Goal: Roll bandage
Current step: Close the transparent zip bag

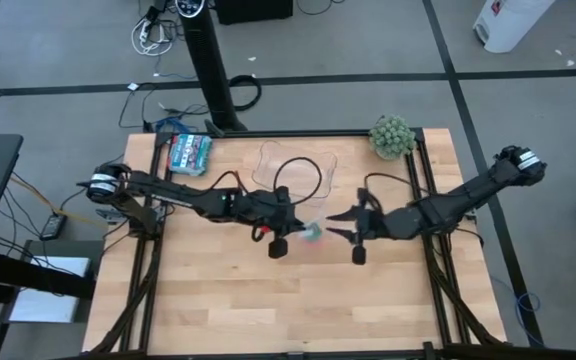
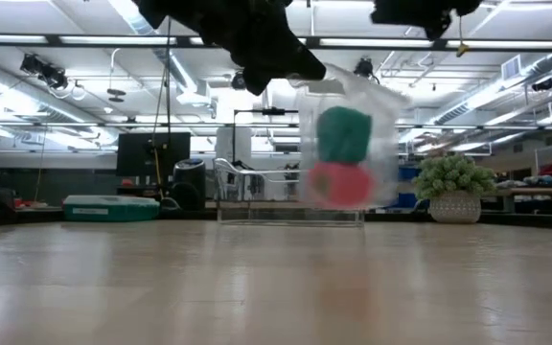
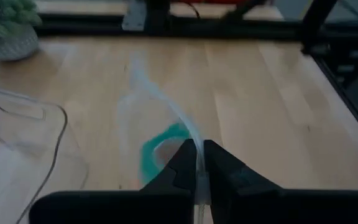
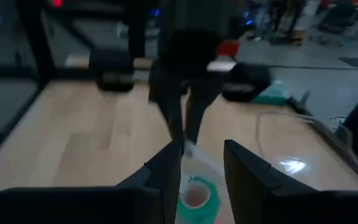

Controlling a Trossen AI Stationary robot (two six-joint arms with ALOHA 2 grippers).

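- Left gripper, jaws pressed together, pinches the top edge of a clear plastic bag. That pinch keeps the bag hanging clear of the wooden table.
- Inside the bag sits the bandage, a compact teal roll, directly above a small pink-red block. Both lie low in the bag, probably because their weight pulls them there.
- Right gripper is just beside the bag on the side away from the left gripper. Its fingers are open and pointing toward the bag but short of it, not gripping it.
- Judged from this, the bag must be opened or emptied before any rolling can begin.
- Well behind the bag stand a clear plastic tray, a teal packet and a small potted plant.
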